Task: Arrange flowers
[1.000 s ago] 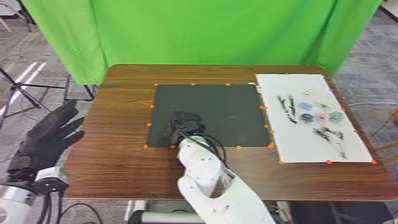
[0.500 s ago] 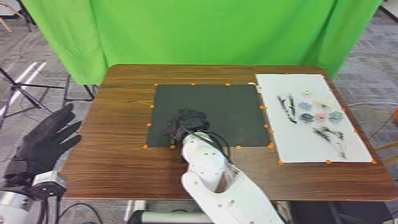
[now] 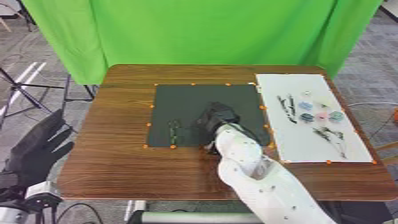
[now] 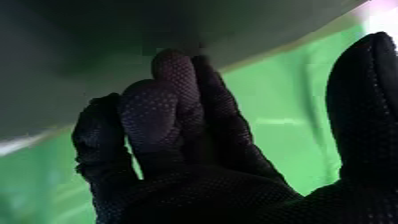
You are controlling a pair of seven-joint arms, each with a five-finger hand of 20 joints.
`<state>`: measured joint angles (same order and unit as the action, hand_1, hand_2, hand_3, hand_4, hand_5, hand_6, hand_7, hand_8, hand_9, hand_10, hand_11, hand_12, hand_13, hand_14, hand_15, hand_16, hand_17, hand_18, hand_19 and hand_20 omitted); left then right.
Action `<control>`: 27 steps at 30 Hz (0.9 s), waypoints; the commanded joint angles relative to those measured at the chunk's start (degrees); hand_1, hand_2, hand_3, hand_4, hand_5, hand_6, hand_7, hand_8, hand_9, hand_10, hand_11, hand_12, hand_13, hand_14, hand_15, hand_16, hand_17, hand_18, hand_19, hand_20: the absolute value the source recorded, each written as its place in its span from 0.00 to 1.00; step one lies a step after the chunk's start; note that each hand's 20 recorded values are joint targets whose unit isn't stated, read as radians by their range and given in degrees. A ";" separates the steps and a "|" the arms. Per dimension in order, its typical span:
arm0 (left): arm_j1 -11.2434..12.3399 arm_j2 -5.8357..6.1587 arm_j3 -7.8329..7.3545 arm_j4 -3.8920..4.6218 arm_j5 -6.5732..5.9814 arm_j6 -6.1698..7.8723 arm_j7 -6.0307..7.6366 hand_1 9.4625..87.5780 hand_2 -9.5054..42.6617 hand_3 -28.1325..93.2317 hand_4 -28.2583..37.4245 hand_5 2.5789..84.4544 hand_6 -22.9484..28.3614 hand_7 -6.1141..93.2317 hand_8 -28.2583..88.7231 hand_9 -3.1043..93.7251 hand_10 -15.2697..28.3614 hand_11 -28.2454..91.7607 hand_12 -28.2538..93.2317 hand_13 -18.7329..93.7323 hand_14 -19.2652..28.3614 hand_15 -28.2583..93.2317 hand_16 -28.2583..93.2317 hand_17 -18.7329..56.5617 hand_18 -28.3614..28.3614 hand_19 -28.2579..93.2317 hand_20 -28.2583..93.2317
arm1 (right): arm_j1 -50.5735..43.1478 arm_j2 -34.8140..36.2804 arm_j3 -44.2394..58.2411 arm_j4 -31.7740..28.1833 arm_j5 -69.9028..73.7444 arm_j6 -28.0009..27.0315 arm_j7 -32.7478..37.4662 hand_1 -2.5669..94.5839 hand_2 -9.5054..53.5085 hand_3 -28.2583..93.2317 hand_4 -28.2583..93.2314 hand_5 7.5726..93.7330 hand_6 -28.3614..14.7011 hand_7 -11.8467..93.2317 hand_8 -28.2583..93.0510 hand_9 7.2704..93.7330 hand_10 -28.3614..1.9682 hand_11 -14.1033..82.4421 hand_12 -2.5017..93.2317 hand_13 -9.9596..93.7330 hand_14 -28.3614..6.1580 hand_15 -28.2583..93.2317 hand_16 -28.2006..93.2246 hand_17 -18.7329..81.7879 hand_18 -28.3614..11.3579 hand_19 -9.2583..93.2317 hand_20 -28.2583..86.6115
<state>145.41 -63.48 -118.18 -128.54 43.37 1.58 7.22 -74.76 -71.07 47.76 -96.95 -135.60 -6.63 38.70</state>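
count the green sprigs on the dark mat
1 green sprig, on the near left part of the dark mat; more may be hidden under the right hand.

Looks like a robotics lab or test rm, prob. in an office-type bldg: grey carpet (image 3: 366,50) on the flr, green backdrop (image 3: 204,35) hung behind the surface (image 3: 120,122), tripod-type stand (image 3: 25,93) on the L side. White robot arm (image 3: 266,175) w/ dots on it & loose cables (image 3: 86,208) down low also say lab, as does the dark mat (image 3: 204,95) edged w/ orange markers.
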 commanded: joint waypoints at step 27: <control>1.49 -1.05 -1.77 -0.48 0.33 -0.10 0.06 0.17 0.06 0.81 0.03 0.22 0.45 0.24 0.16 0.20 0.54 0.30 0.41 0.28 0.63 0.35 0.31 0.09 0.81 0.50 0.32 | -27.89 33.12 41.41 -17.49 13.05 -25.04 17.82 0.25 0.00 0.79 0.00 0.54 0.47 0.33 0.15 0.51 0.34 0.72 0.46 0.62 0.43 0.89 0.51 0.40 0.10 0.88 0.72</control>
<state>146.21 -64.33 -119.42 -128.79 43.50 1.85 7.55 -99.56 -38.73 86.86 -113.71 -125.56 -27.60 53.85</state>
